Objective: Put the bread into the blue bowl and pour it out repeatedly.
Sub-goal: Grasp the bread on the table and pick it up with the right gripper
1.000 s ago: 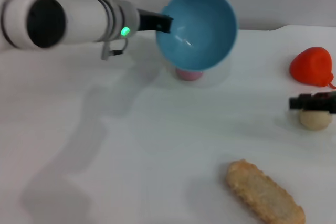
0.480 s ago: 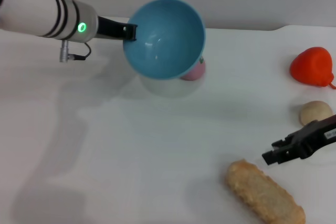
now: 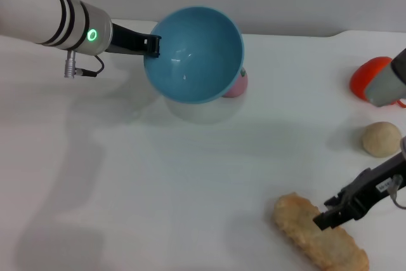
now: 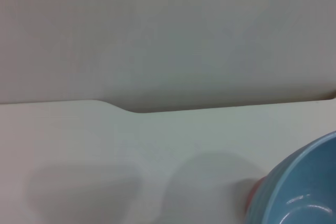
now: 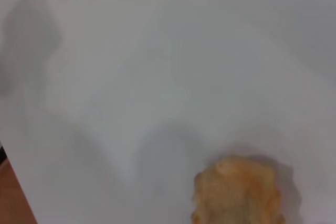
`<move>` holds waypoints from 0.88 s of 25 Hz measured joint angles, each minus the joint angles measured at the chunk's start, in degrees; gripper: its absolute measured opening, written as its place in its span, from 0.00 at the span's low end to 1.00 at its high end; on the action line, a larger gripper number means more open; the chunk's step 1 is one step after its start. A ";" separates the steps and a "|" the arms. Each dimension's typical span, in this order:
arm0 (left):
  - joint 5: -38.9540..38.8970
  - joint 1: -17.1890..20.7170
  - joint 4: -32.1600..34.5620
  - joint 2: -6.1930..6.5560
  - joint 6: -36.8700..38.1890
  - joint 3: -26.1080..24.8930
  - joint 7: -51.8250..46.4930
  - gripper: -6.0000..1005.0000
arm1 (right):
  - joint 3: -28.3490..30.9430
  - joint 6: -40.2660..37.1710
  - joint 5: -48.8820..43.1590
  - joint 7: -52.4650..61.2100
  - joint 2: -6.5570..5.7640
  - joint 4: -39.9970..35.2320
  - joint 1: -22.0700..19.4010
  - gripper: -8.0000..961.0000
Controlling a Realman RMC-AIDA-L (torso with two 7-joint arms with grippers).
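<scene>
The blue bowl [image 3: 193,52] hangs tilted above the table at the back, its empty inside facing me. My left gripper [image 3: 151,45] is shut on its left rim. A piece of the bowl [image 4: 307,187] also shows in the left wrist view. The bread [image 3: 317,236] lies flat on the table at the front right, tan side up. My right gripper [image 3: 325,219] is open and hovers just over the middle of the bread. In the right wrist view one end of the bread [image 5: 236,192] is close below the camera.
A pink object [image 3: 236,85] sits on the table behind the bowl. A red toy [image 3: 371,77] and a small beige ball [image 3: 381,138] lie at the right. The table's far edge meets a grey wall.
My right gripper has dropped from beside the beige ball toward me and now sits over the bread. The left arm has carried the bowl leftward and a little lower.
</scene>
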 joint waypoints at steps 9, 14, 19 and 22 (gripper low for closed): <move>-0.13 -0.37 0.00 -0.11 -0.41 0.06 0.00 0.01 | -7.20 0.42 -1.16 0.88 0.04 3.64 1.25 0.53; -0.33 -0.58 -0.03 -0.11 -0.44 0.13 0.00 0.01 | -11.73 3.72 -1.31 4.04 0.14 3.73 1.51 0.52; -0.36 -0.71 -0.03 -0.17 -0.47 0.55 0.00 0.00 | -16.63 6.11 -1.38 6.57 0.17 3.87 2.65 0.52; -0.36 -0.76 -0.03 -0.19 -0.36 0.56 0.00 0.01 | -18.39 6.77 -1.39 8.24 0.24 4.52 3.79 0.52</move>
